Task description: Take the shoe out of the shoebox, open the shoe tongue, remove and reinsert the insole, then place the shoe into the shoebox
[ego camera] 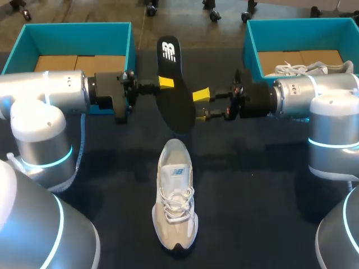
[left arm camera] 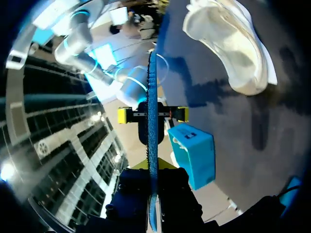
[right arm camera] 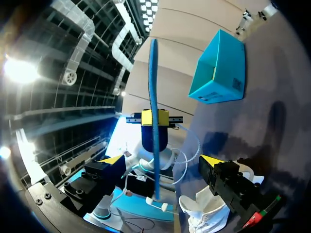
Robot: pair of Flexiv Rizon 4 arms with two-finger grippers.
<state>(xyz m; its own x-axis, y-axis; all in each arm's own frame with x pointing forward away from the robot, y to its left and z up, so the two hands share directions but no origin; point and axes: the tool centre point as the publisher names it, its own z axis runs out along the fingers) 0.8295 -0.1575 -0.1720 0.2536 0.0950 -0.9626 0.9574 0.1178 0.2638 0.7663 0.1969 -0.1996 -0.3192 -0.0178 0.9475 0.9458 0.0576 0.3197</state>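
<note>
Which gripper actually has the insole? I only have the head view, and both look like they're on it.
Observer: Not the right. In the right wrist view the right gripper is open, its yellow tips standing on either side of the insole with a gap to each.
Operator: And the left?
Observer: The left wrist view shows the left gripper shut on the insole, a finger against each face.
Operator: Is it centred for the right to close?
Observer: Roughly, yes. Seen edge-on, the insole runs about midway between the right tips.
</note>
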